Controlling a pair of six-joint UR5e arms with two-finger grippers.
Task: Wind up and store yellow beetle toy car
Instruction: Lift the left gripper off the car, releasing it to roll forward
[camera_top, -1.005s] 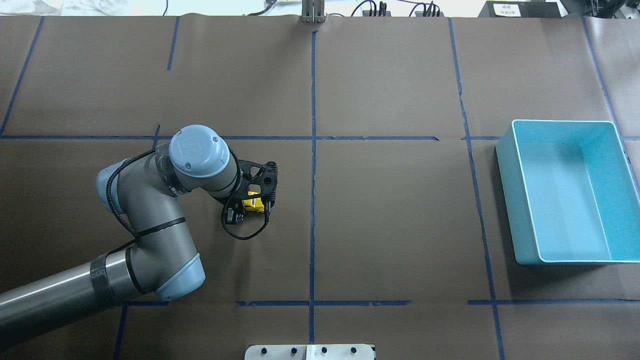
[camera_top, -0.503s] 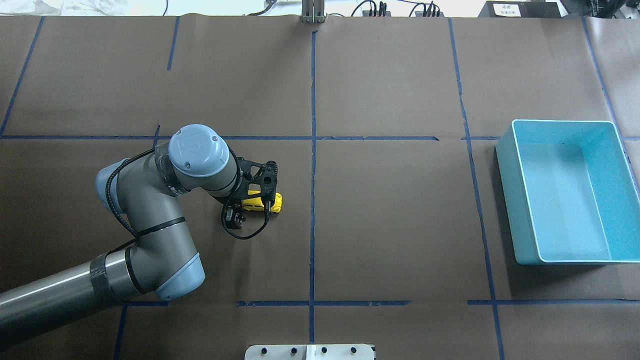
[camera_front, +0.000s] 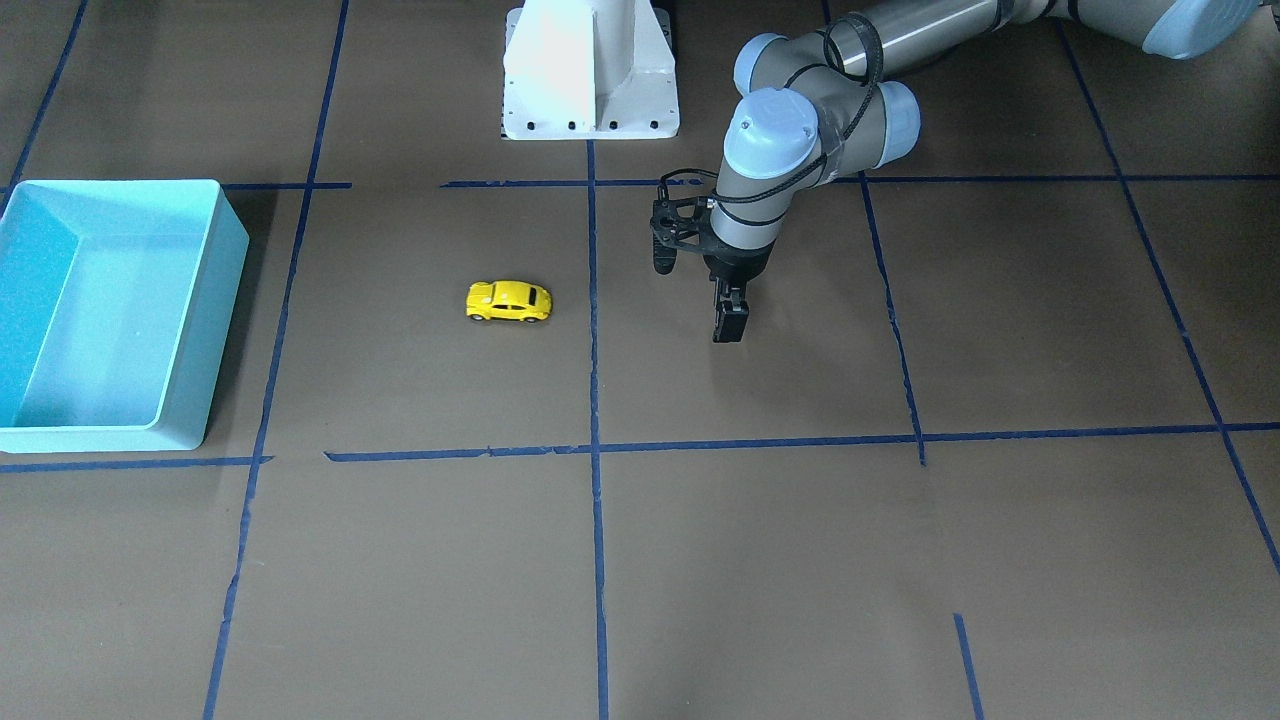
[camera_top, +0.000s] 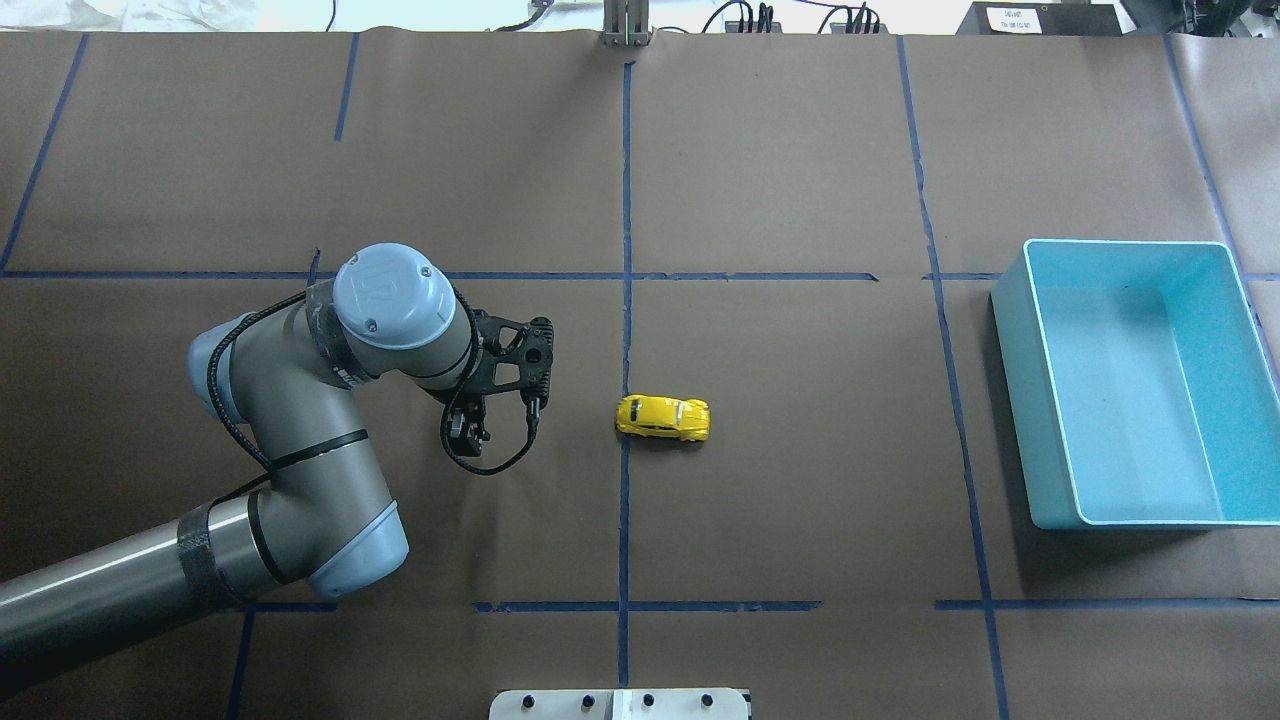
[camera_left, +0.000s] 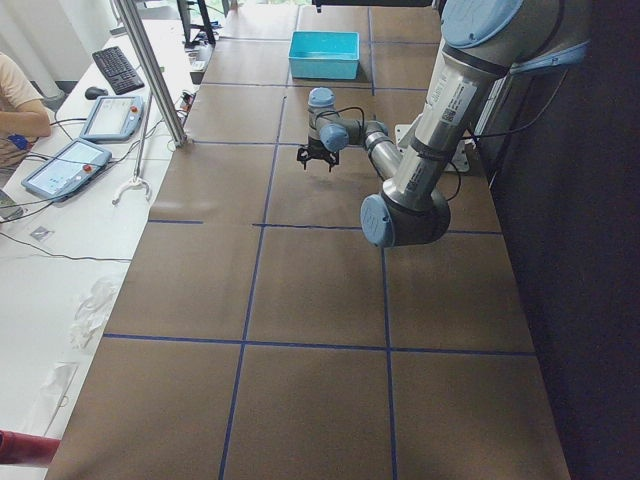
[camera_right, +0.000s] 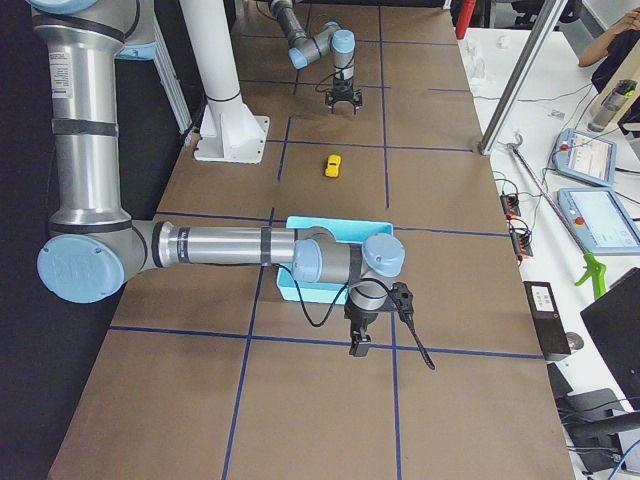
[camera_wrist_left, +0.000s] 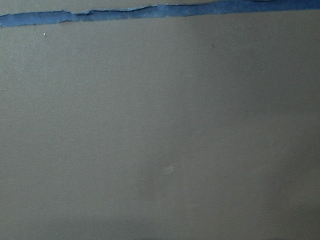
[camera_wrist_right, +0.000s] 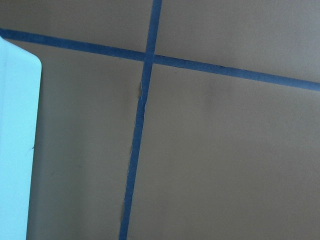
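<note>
Brown paper table (camera_top: 800, 150): glossy, rounded yellow beetle toy car (camera_top: 663, 418) sits outside the smooth rectangular turquoise bin (camera_top: 1010, 400), well apart.
I see left gripper (camera_front: 695, 293) fingers spread; right gripper (camera_right: 357, 347): cannot tell.

From behind the robot, my overhead camera looks forward and down across the tabletop (camera_top: 800, 500). The front camera faces back at it steeply, so both share the turquoise bin (camera_top: 1030, 400) and the central blue tape (camera_top: 626, 200) cross. My two end cameras look along the tabletop from farther off. Both wrist cameras sit very close, showing little beyond bare tabletop and tape.
</note>
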